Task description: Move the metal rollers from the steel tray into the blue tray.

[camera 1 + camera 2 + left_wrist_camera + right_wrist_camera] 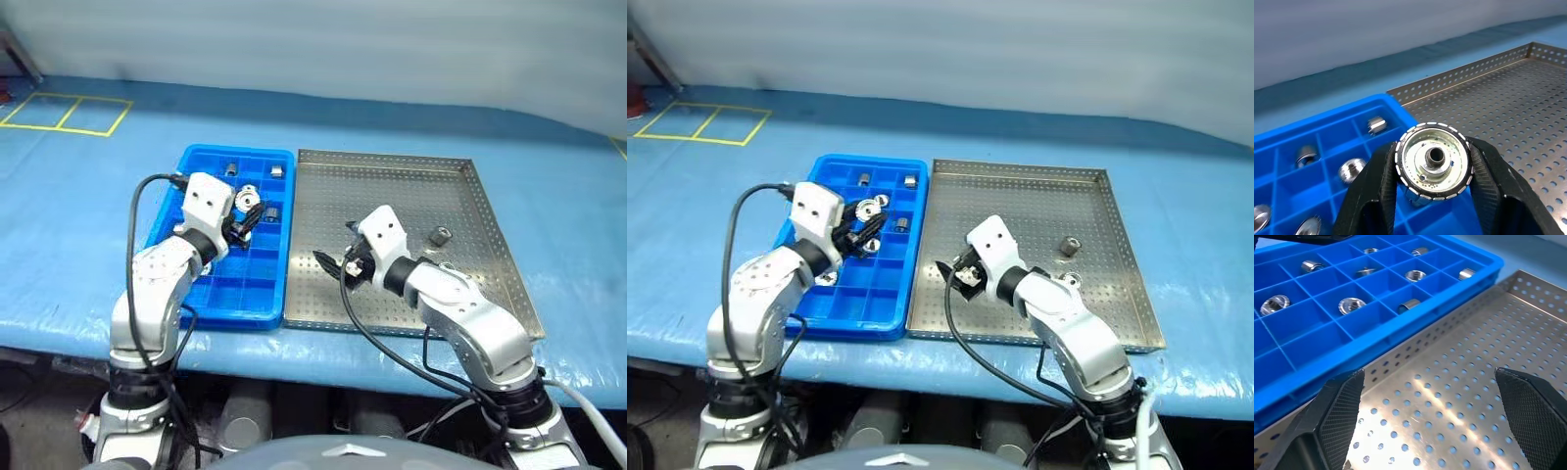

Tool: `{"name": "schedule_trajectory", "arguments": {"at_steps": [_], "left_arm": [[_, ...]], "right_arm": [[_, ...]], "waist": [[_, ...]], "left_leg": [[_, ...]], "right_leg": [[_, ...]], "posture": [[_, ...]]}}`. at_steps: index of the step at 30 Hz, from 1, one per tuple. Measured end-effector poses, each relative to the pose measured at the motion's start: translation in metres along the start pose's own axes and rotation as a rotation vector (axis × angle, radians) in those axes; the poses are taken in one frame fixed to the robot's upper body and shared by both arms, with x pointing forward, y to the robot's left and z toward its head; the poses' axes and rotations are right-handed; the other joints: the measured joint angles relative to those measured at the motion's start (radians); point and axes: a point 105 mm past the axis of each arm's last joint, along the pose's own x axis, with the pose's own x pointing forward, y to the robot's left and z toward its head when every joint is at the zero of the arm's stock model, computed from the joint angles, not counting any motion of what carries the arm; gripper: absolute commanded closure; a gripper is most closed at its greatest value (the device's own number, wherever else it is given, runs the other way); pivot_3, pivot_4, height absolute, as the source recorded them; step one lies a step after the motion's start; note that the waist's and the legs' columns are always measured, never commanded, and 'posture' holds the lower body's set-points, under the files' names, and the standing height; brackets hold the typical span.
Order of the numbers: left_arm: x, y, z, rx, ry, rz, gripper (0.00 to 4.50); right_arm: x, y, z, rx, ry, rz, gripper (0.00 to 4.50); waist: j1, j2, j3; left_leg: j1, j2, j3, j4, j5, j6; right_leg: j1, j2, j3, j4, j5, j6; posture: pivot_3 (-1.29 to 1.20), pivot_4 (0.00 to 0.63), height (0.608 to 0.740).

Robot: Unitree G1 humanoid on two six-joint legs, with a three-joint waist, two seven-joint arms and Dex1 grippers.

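Observation:
The blue tray (pixel 235 152) lies on the left with the steel tray (pixel 411 191) flush against its right side. My left gripper (pixel 1432 196) hovers over the blue tray's middle, shut on a metal roller (pixel 1432 161) whose hollow end faces the wrist camera. Several rollers (pixel 1352 305) sit in the blue tray's far compartments. My right gripper (pixel 1430 396) is open and empty, low over the steel tray's left part near the blue tray. One roller (pixel 441 234) lies loose in the steel tray to the right, and another (pixel 1070 280) shows beside my right forearm.
Both trays rest on a table with a blue cover (pixel 549 196). Yellow tape squares (pixel 69 113) mark its far left corner. The table's front edge runs just below the trays. Black cables (pixel 137 211) loop off both wrists.

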Motion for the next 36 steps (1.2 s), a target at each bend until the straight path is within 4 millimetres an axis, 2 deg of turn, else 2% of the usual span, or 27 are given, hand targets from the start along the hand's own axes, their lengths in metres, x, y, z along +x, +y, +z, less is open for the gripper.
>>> {"name": "schedule_trajectory", "arguments": {"at_steps": [7,13,21,25,29,31,36], "left_arm": [[-0.035,0.006,-0.02,-0.056,0.095,0.12,2.74],[-0.051,0.007,-0.031,-0.089,0.144,0.203,2.74],[-0.065,0.009,-0.059,-0.126,0.273,0.298,2.74],[-0.064,0.009,-0.058,-0.131,0.268,0.302,2.74],[-0.061,0.006,-0.055,-0.141,0.254,0.281,2.74],[-0.059,0.006,-0.053,-0.138,0.247,0.278,2.74],[-0.051,0.008,-0.039,-0.116,0.195,0.266,2.74]], "right_arm": [[0.02,0.025,0.013,-0.075,-0.046,0.158,0.0],[0.029,0.038,0.015,-0.106,-0.053,0.237,0.0],[0.033,0.045,0.012,-0.112,-0.047,0.269,0.0],[0.034,0.046,0.012,-0.11,-0.049,0.268,0.0],[0.033,0.045,0.007,-0.1,-0.038,0.261,0.0],[0.032,0.045,0.005,-0.096,-0.033,0.256,0.0],[0.03,0.043,0.001,-0.083,-0.019,0.234,0.0]], "waist": [[0.052,0.0,0.0],[0.113,0.0,0.0],[0.22,0.0,0.0],[0.271,0.0,-0.001],[0.298,-0.002,-0.002],[0.313,-0.002,-0.002],[0.343,-0.002,-0.002]], "left_leg": [[0.0,0.0,-0.001,0.0,0.0,0.0],[0.0,0.0,0.0,-0.001,0.0,-0.001],[-0.001,0.001,0.001,-0.003,-0.001,-0.003],[-0.004,0.002,0.002,-0.003,-0.005,-0.009],[-0.012,0.002,0.003,-0.003,-0.003,-0.006],[-0.014,0.002,0.002,-0.003,-0.003,-0.006],[-0.015,0.003,0.001,-0.002,-0.003,-0.006]], "right_leg": [[0.0,0.0,-0.001,0.0,-0.001,-0.001],[-0.001,0.0,-0.002,0.0,-0.001,-0.002],[-0.004,-0.001,-0.004,0.0,-0.003,-0.004],[-0.011,-0.001,-0.005,0.0,-0.003,-0.004],[-0.015,-0.001,-0.005,0.0,-0.002,-0.004],[-0.017,0.0,-0.005,0.001,0.001,0.001],[-0.017,0.0,-0.006,0.0,0.0,0.001]], "posture": [[0.48,0.15,0.74],[0.53,0.15,0.74],[0.55,0.15,0.74],[0.55,0.15,0.74],[0.51,0.15,0.74],[0.51,0.15,0.74],[0.49,0.15,0.74]]}}
